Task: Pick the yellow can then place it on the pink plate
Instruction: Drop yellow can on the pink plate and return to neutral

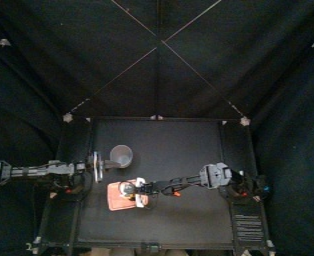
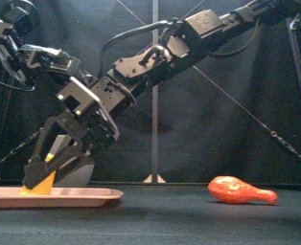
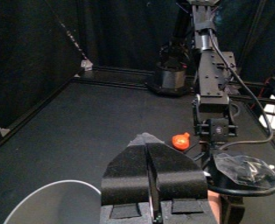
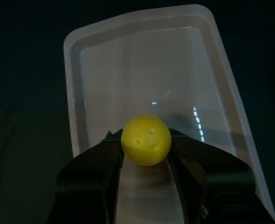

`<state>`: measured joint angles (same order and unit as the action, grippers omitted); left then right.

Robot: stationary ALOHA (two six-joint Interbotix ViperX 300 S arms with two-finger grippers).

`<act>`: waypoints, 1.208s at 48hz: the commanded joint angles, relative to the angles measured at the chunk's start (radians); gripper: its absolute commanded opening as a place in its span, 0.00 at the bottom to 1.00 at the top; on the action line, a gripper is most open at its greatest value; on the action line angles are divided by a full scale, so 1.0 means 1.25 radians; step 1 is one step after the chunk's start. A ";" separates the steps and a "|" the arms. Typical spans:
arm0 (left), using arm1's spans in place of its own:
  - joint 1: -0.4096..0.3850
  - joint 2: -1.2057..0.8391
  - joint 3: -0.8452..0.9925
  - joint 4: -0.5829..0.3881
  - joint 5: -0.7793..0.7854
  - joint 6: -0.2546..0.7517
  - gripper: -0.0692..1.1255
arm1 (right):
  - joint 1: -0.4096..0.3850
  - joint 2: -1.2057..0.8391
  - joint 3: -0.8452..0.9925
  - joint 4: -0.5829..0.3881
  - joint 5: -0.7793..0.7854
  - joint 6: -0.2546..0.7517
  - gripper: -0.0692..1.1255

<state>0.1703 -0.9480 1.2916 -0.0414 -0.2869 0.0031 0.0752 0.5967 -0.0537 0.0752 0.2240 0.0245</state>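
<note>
My right gripper [image 2: 47, 170] reaches in from the right and is shut on the yellow can [image 2: 40, 182]. It holds the can just at the pink plate [image 2: 77, 197]; I cannot tell whether the can touches it. The right wrist view shows the can [image 4: 146, 140] between the jaws, with the plate [image 4: 140, 61] stretching out beyond. From above, the right gripper [image 1: 130, 189] sits over the plate [image 1: 116, 203]. My left gripper [image 3: 153, 191] rests shut at the table's left side [image 1: 88, 168], holding nothing.
A red toy food [image 2: 242, 191] lies on the table to the right of the plate. The tall grey speckled cup [image 1: 121, 154] stands behind the plate, left of centre. The right arm stretches across the table's middle.
</note>
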 commanded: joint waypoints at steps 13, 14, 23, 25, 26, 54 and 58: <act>0.002 0.002 -0.007 -0.001 -0.004 0.001 0.04 | -0.007 -0.023 -0.023 0.010 -0.012 0.004 0.81; 0.002 0.002 -0.007 -0.001 -0.004 0.001 0.04 | -0.007 -0.023 -0.022 0.015 -0.012 0.004 0.83; 0.002 0.002 -0.006 -0.001 -0.004 0.000 0.04 | -0.007 -0.031 -0.025 0.009 -0.016 0.000 0.88; 0.002 0.002 -0.006 -0.001 -0.004 0.000 0.04 | -0.010 -0.034 -0.025 -0.001 -0.022 0.000 0.88; 0.002 0.002 -0.005 -0.001 -0.004 0.000 0.04 | -0.011 -0.037 -0.023 -0.006 -0.026 0.000 0.88; 0.002 0.002 -0.001 -0.001 -0.004 0.000 0.04 | -0.044 -0.277 0.298 -0.022 -0.407 0.000 0.88; 0.002 0.002 -0.001 -0.001 -0.004 0.000 0.04 | -0.055 -0.320 0.366 -0.015 -0.484 0.000 0.88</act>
<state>0.1703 -0.9480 1.3023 -0.0414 -0.2869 0.0015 0.0245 0.2884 0.3482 0.0476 -0.2961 0.0215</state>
